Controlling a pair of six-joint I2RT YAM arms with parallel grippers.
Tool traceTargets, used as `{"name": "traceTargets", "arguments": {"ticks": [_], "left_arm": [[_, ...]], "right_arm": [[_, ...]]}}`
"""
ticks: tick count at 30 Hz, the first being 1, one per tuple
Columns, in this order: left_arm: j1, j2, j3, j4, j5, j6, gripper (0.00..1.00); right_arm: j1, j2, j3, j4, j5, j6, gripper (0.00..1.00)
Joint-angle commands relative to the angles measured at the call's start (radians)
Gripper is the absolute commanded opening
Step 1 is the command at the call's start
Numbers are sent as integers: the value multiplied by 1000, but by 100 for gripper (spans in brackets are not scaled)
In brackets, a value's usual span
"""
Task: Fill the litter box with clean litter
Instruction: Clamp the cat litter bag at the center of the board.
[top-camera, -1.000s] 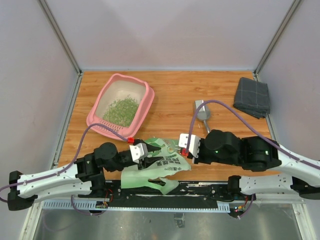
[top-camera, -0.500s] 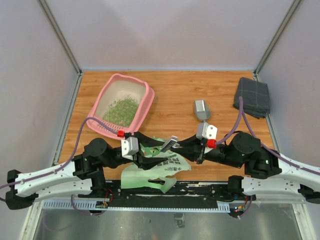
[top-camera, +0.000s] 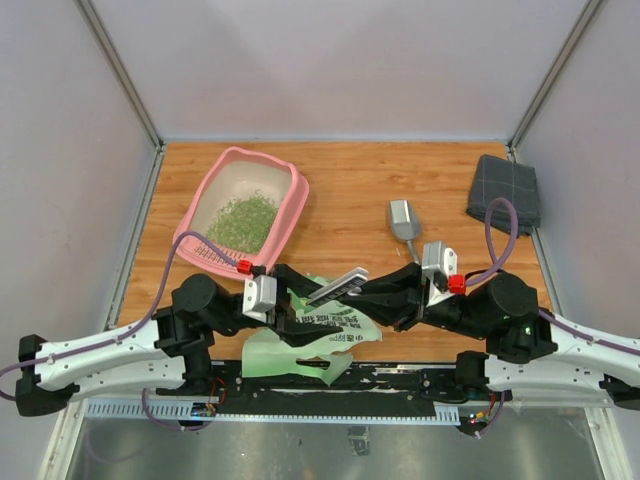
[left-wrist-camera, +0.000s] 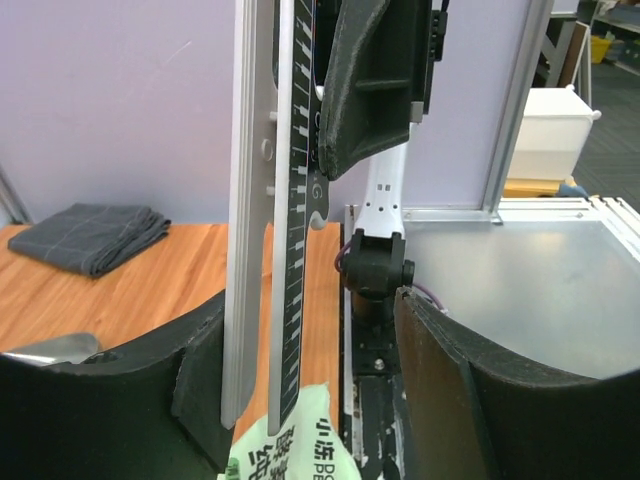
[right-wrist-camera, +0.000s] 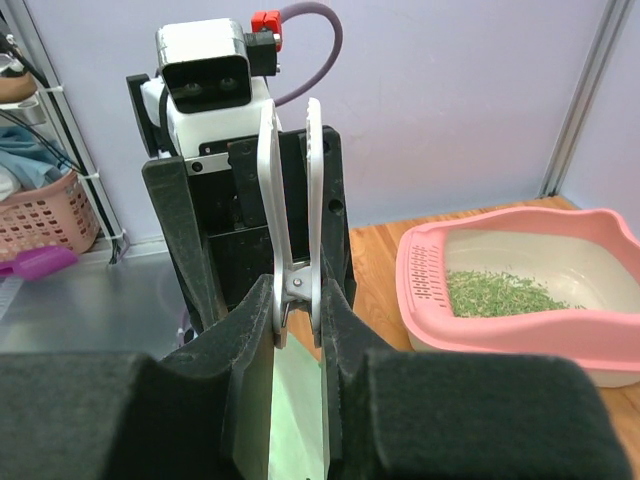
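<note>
The pink litter box (top-camera: 296, 200) stands at the back left with clean litter (top-camera: 243, 222) heaped inside; the right wrist view also shows the litter box (right-wrist-camera: 520, 335) and the litter (right-wrist-camera: 497, 293). My right gripper (top-camera: 372, 292) is shut on the hinge end of a long grey metal bag clip (top-camera: 338, 285), whose two bars stand slightly parted (right-wrist-camera: 290, 200). My left gripper (top-camera: 305, 300) is open, and the clip's bars (left-wrist-camera: 262, 220) pass between its jaws close to the left finger. The light green printed bag (top-camera: 320, 335) lies crumpled under both grippers.
A grey metal scoop (top-camera: 404, 220) lies right of centre on the wooden table. A grey folded cloth (top-camera: 504, 194) sits at the back right. Purple walls close in the left, right and back sides. The arm bases and a metal rail run along the near edge.
The right arm has moved slightly to the left with the clip in its jaws, raising it above the bag. The left gripper has backed off slightly and stands open around the clip's bars.
</note>
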Motion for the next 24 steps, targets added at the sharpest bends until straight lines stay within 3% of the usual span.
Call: {"name": "traceTargets", "arguments": {"ticks": [1,8,10,13,16,18,24], "left_arm": [[-4,10,10,61,32,-17,62],[-4,-61,-30,87,-36,-29,47],[-4,-83,-42,107,-51,-29,37],[-5,-95,-48,122,-60,-26,14],[-4,-95,-49,121,-36,-19,5],[-4,-95,-54,120,-25,-12,0],[-4,-101,-62,113,-21,-4,0]], "right_arm": [[12,-32,-11,96,3,17,1],[12,-77,2,0,-43,22,1],[12,-82,7,-36,-55,34,1],[12,-88,-1,-60,-60,49,1],[11,-92,-3,-83,-53,57,4],[12,-90,1,-105,-48,58,10],[11,-82,76,-286,-53,7,42]]}}
